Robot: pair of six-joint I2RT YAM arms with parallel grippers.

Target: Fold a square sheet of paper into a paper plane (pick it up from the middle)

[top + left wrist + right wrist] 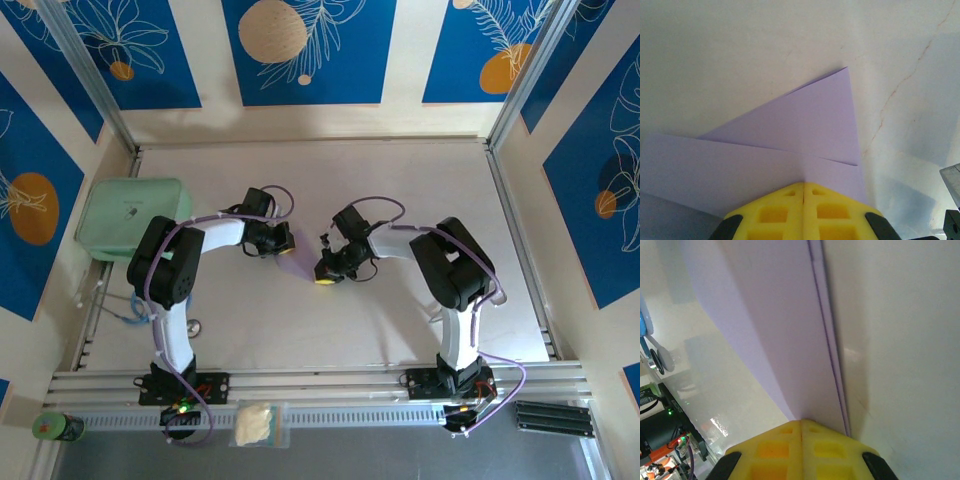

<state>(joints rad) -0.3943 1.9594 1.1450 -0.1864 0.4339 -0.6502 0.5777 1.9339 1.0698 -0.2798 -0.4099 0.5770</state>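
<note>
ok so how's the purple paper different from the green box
The paper is pale lilac, thin and folded to sharp corners; the box is mint green, bulky and rounded. The paper lies between the shut left gripper and right gripper; the box sits off to the left, away from both. Both are pale pastel colours.

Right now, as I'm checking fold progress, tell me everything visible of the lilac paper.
The lilac paper is thin, matte and partly folded: the left wrist view shows a pointed triangular part showing from under a wider layer, the right wrist view stacked layer edges along one long crease. It lies on the pale table between the arms. The shut left fingers and right fingers each meet an edge; pressing or pinching cannot be told.
</note>
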